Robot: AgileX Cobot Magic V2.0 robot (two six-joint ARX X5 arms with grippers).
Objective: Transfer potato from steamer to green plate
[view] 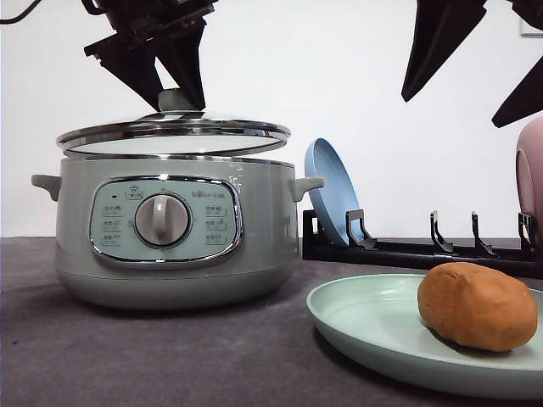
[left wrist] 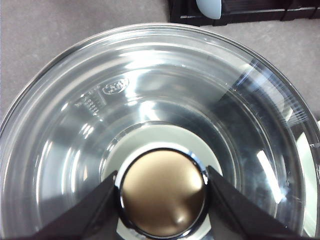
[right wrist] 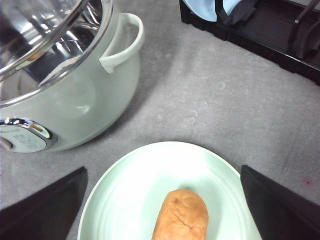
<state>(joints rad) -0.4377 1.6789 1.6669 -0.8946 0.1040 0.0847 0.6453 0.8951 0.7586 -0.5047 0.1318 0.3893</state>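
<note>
The potato [view: 477, 305] [right wrist: 181, 215] lies on the green plate [view: 365, 326] [right wrist: 140, 185] at the front right. The sage-green steamer [view: 161, 254] [right wrist: 75, 100] stands to the left. Its glass lid [view: 174, 131] [left wrist: 150, 90] hangs a little above the pot rim. My left gripper [view: 174, 89] [left wrist: 162, 200] is shut on the lid's knob [left wrist: 162, 192]. My right gripper [view: 451, 110] [right wrist: 163, 172] hovers high above the plate, open, its fingers wide apart and holding nothing.
A black dish rack [view: 424, 250] [right wrist: 260, 30] stands behind the plate. It holds a blue plate [view: 333, 191] at its left end and a pink plate [view: 530, 170] at the right edge. Bare grey table [view: 170, 356] lies in front of the steamer.
</note>
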